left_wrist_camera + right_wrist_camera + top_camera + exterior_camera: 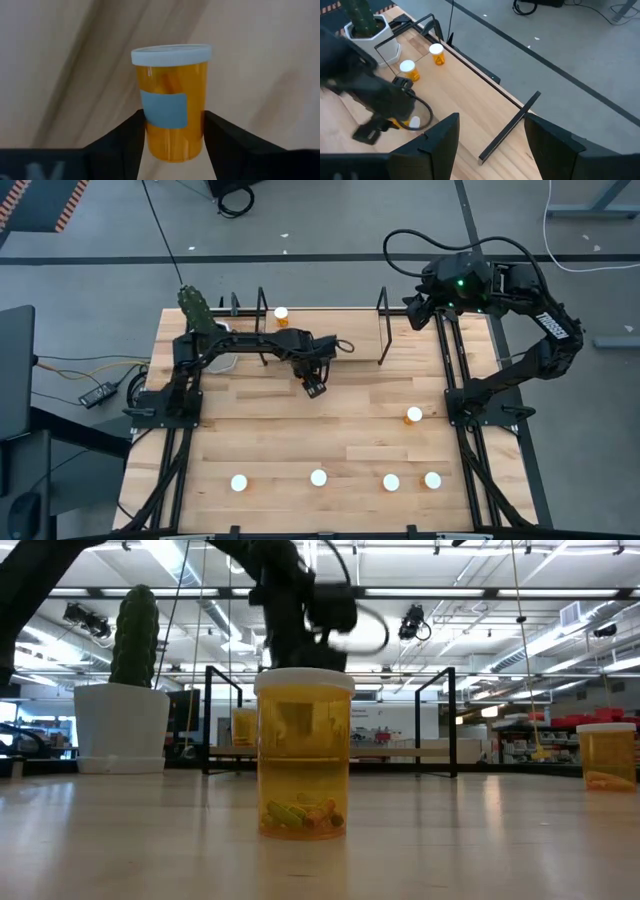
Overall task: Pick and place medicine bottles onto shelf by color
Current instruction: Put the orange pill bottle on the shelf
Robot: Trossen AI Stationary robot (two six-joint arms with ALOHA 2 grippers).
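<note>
Between left gripper (pixel 174 132) fingers: amber bottle (pixel 172 102), capped, pills inside.

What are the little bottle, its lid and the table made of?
The bottle looks like see-through orange plastic: the pills show through its smooth, shiny wall. Its lid seems to be matte white plastic with a ribbed edge. The blue patch on the bottle is probably a paper or sticker label. The table looks like pale wood, made of planks with visible grain.
</note>
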